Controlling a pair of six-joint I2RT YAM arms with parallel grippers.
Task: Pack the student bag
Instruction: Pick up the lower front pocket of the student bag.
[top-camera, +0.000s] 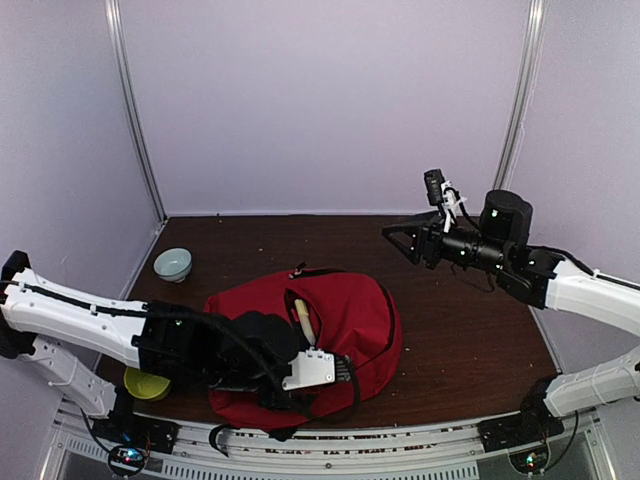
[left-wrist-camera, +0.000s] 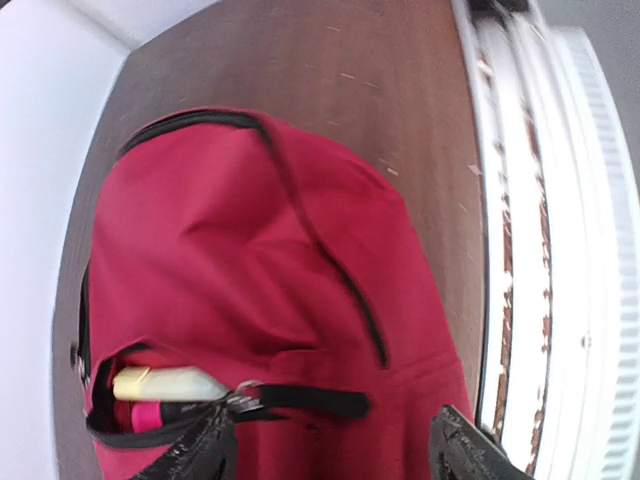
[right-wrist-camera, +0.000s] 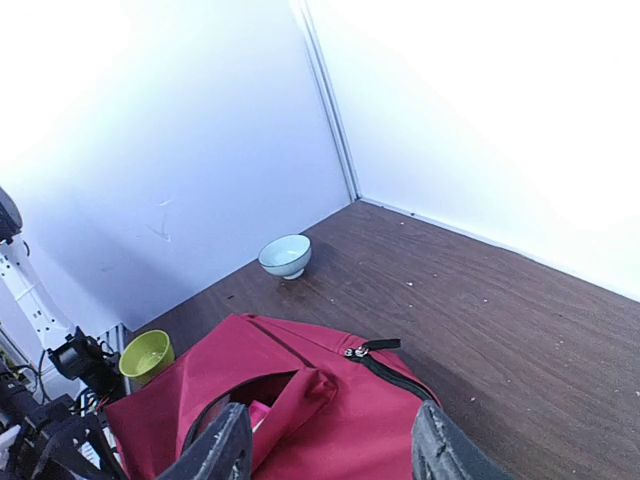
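The red student bag (top-camera: 345, 310) lies flat mid-table. Its pocket gapes, showing a cream item (top-camera: 300, 318) and a pink item (left-wrist-camera: 150, 416). My left gripper (top-camera: 345, 375) hovers low over the bag's near edge. In the left wrist view (left-wrist-camera: 330, 455) its jaws are wide open over the red fabric. A black zip pull (left-wrist-camera: 305, 401) lies between the fingers, its metal end close to the left one (left-wrist-camera: 195, 450). My right gripper (top-camera: 400, 235) is raised above the table's far right, open and empty. The right wrist view (right-wrist-camera: 330, 455) looks out across the table, with the bag (right-wrist-camera: 350, 420) at the bottom.
A pale blue bowl (top-camera: 172, 264) stands at the far left by the wall. A green bowl (top-camera: 145, 383) sits near the left front edge, partly under my left arm. White walls close in the back and sides. The table's front rail (left-wrist-camera: 530, 250) runs just in front of the bag.
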